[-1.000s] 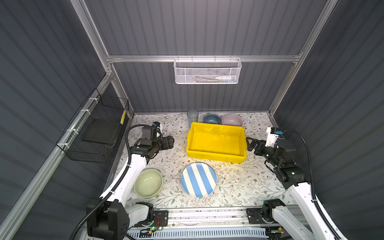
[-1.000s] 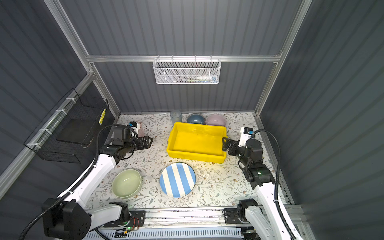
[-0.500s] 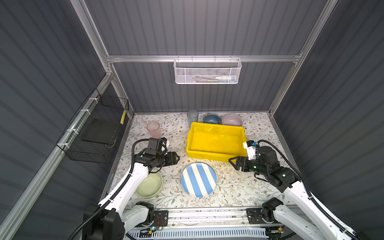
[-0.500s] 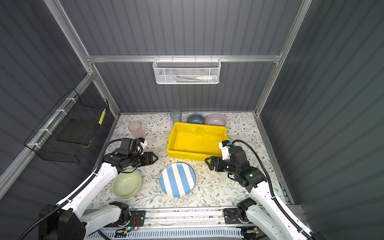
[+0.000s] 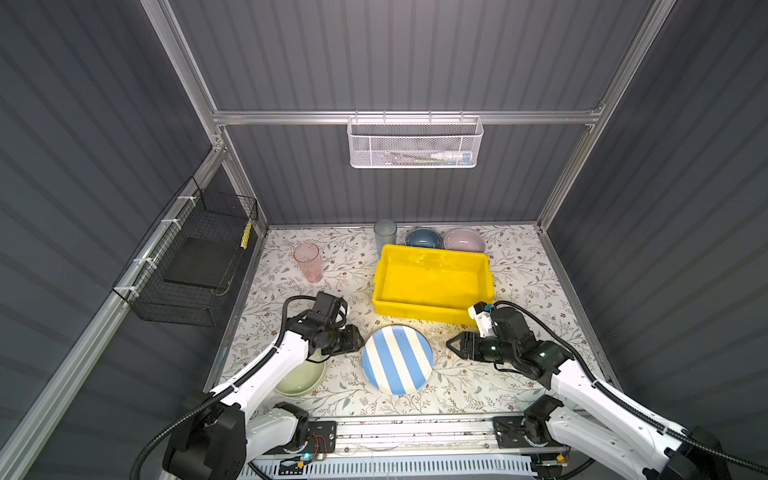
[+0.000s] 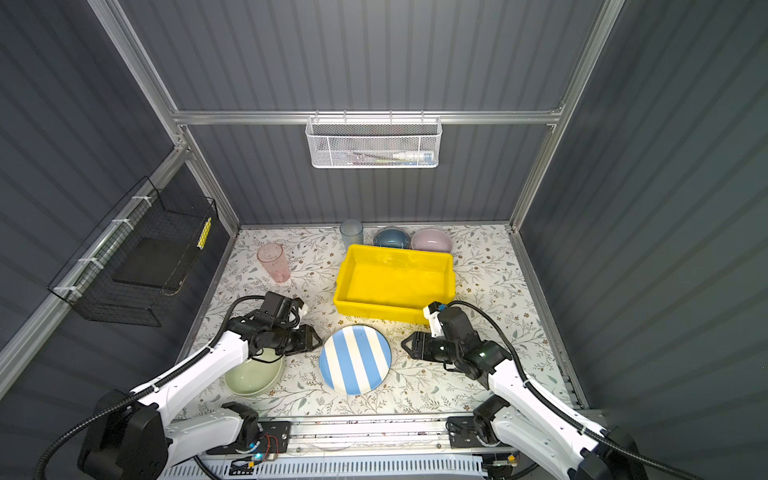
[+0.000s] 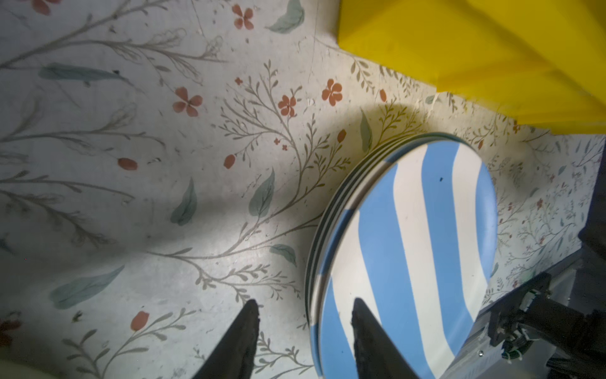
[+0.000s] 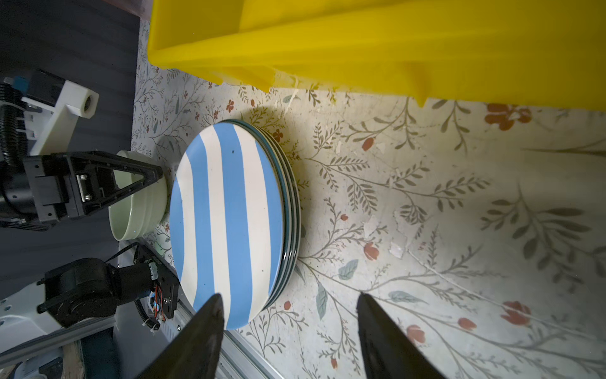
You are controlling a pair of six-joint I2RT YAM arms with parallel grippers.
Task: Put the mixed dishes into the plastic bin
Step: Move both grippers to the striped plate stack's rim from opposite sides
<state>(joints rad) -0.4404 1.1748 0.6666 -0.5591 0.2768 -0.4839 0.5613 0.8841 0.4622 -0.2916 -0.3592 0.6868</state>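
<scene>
The striped plate tops a stack whose two lower rims show in both wrist views. The stack lies flat on the flowered table, just in front of the yellow bin, which holds nothing yet. We judge the stack itself to be the main danger. A pinch that catches only the top rim would leave the lower plates behind. A finger that meets the edge instead of straddling it would shove all three across the table or against the bin wall. An uneven lift from the two sides could tilt the stack and let the plates slide apart. The left arm also hangs over the green bowl and could knock it. The left gripper has its jaws narrowly parted and empty, with its tip just beside the stack's left rim; we cannot tell whether it touches. The right gripper, its jaws wider and also empty, stands near the right rim but apart from it.
</scene>
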